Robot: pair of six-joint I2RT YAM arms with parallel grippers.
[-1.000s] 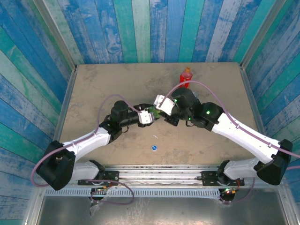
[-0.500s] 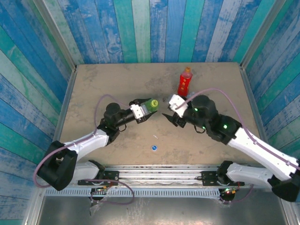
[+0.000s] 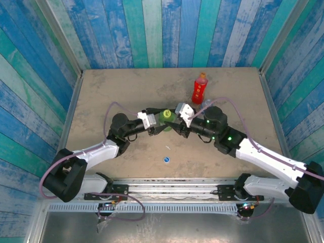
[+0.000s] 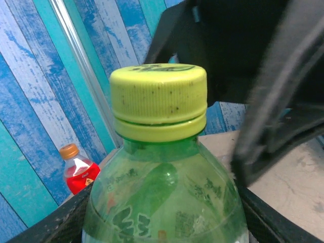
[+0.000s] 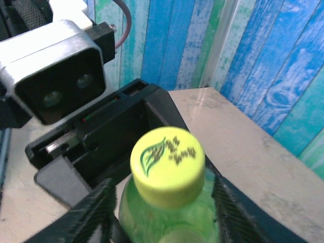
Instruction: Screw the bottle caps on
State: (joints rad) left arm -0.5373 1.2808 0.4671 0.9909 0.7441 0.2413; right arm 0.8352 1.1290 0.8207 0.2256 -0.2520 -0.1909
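Yellow-green cap (image 5: pixel 168 167) sits on the neck of the green bottle (image 4: pixel 162 202). The right gripper (image 3: pixel 176 123) is poised at it, jaws parted to either side with a sliver of gap showing on each flank. The left gripper (image 3: pixel 157 123) clamps the bottle's body at mid-table. Farther back and well apart, the red bottle (image 3: pixel 200 88) stands upright wearing its orange cap (image 4: pixel 68 151). A blue cap (image 3: pixel 166 160) lies loose on the table (image 3: pixel 101 91), nearer the arm bases.
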